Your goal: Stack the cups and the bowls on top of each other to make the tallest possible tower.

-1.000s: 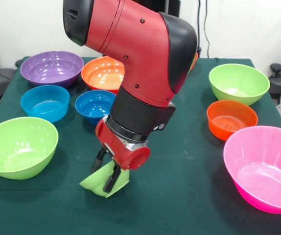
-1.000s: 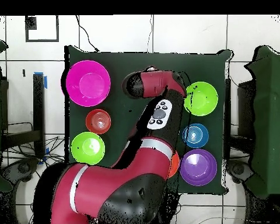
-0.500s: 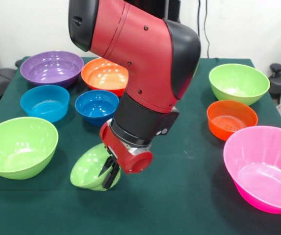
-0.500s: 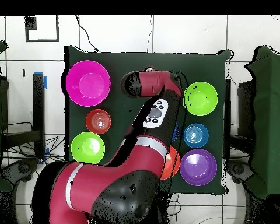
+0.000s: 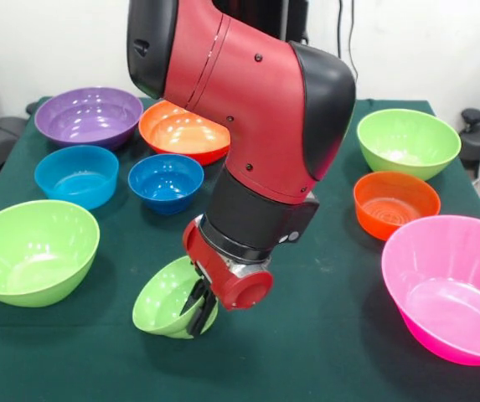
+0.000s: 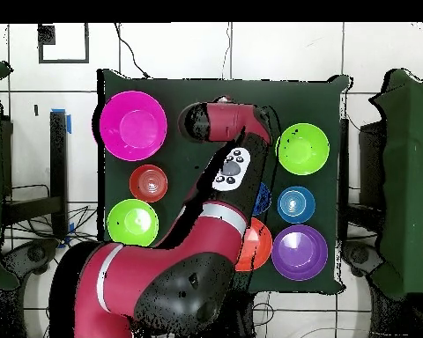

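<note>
My gripper [image 5: 198,308] is shut on the rim of a small lime green bowl [image 5: 162,298]. It holds the bowl tilted just above the table's front middle, mouth facing up and left. The other bowls sit apart on the green cloth. Left are a large lime one [image 5: 32,249], a light blue one [image 5: 76,174], a dark blue one [image 5: 166,181], a purple one [image 5: 89,115] and an orange one [image 5: 183,132]. Right are a lime one [image 5: 407,141], a small orange one [image 5: 394,203] and a big pink one [image 5: 453,285]. No tower is in view. In the overhead view the arm [image 6: 217,123] hides the held bowl.
The green-covered table [image 5: 323,335] ends close in front of the held bowl. My bulky red arm [image 5: 256,117] leans over the table's middle and hides part of the orange bowl. From overhead, the pink bowl [image 6: 132,125] and large lime bowl [image 6: 303,148] flank the wrist.
The held small lime bowl has turned from mouth-down through its side to mouth up and left. My gripper has shifted slightly right with it. The other bowls have not moved.
</note>
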Controlling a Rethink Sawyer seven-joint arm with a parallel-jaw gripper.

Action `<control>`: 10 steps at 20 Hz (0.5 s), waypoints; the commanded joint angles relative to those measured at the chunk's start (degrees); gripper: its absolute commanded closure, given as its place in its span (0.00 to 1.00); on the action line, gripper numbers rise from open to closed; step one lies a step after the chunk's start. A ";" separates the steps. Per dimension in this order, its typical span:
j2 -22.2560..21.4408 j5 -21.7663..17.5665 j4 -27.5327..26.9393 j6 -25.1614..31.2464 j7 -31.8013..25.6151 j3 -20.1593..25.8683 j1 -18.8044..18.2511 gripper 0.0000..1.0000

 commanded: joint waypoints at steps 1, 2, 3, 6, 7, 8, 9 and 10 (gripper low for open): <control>2.26 3.66 -3.04 8.70 9.02 1.81 1.15 1.00; 3.04 4.15 -3.99 9.53 9.33 1.16 1.22 1.00; 3.81 4.64 -4.93 10.36 9.64 0.52 1.29 1.00; 6.92 6.08 -9.26 13.75 10.26 -1.73 1.28 1.00; 8.51 6.76 -11.61 15.73 11.15 -3.02 1.18 1.00; 9.34 7.24 -12.84 16.73 11.37 -3.67 1.08 1.00; 10.10 7.78 -13.90 17.65 11.56 -4.38 1.00 1.00; 11.52 8.20 -16.15 20.07 11.90 -5.69 0.78 1.00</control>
